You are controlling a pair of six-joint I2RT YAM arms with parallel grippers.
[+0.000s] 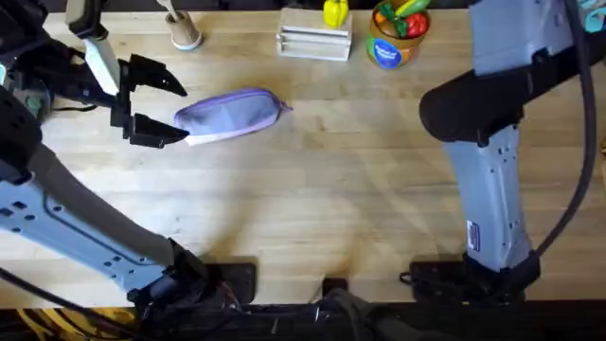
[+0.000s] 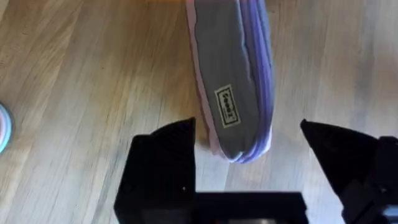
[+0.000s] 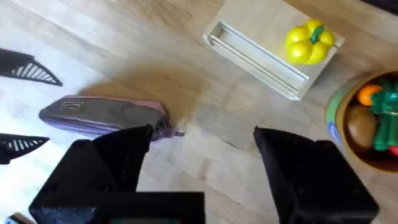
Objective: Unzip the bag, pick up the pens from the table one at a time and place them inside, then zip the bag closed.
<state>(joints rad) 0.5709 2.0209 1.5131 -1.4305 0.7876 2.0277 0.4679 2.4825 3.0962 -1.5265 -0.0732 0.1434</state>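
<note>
1. Here's the bag [image 1: 230, 115], a lavender pouch lying lengthwise toward the far left part of the table [image 1: 312, 208], well back from the near edge and short of the clutter along the far edge.
2. The left gripper [image 1: 156, 106] sits right at the bag's left end, jaws spread wide, gripping nothing. In the left wrist view the pouch's rounded end [image 2: 239, 93] lies between the two black fingers [image 2: 165, 168] without either one touching it.
3. The right gripper [image 3: 202, 155] hangs well back, fingers parted and empty, looking across at the bag's other end, where a small zipper pull [image 3: 177, 133] pokes out.
4. The zipper looks run along its full length, so the bag reads as shut. I can't make out any pens on the table, so which stage of the task this is stays unclear.
5. Handling call: this is soft fabric, light, and it will squash and slide on the smooth wood rather than hold its shape.
6. So pinching the body alone would likely just drag it. Better judgement is one gripper clamping the fabric end as an anchor, here the left, while the other takes that little pull tab.
7. The tab is tiny and thin, so it could easily slip out from between the fingers.
</note>
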